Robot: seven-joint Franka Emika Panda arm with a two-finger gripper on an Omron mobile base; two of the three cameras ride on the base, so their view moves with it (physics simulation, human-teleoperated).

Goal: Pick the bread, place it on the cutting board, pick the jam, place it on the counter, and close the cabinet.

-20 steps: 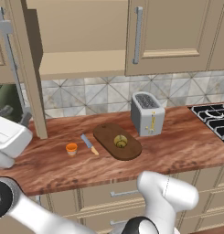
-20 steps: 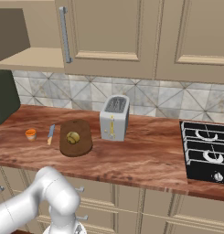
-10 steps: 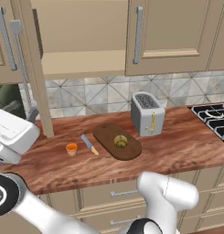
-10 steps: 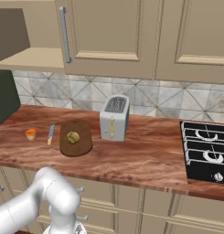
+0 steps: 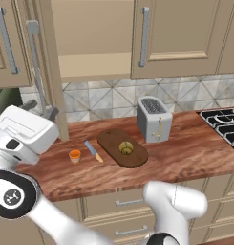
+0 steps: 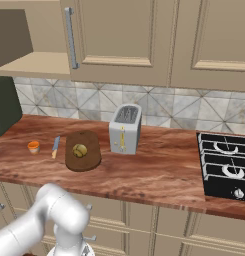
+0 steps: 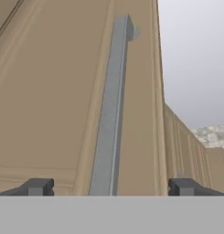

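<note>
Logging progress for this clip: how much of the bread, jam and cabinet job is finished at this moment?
Bread lies on the cutting board and the jam stands on the counter, so both placements look done. In hand: the open gripper straddles the handle of the ajar cabinet door. Left: closing it.

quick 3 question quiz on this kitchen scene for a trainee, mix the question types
1. True or false: the bread lies on the cutting board.
2. What lies between the jam and the board?
3. The hand faces: A) the toaster B) the cabinet door's handle C) the stove

Key: 1 true; 2 a knife; 3 B
</note>
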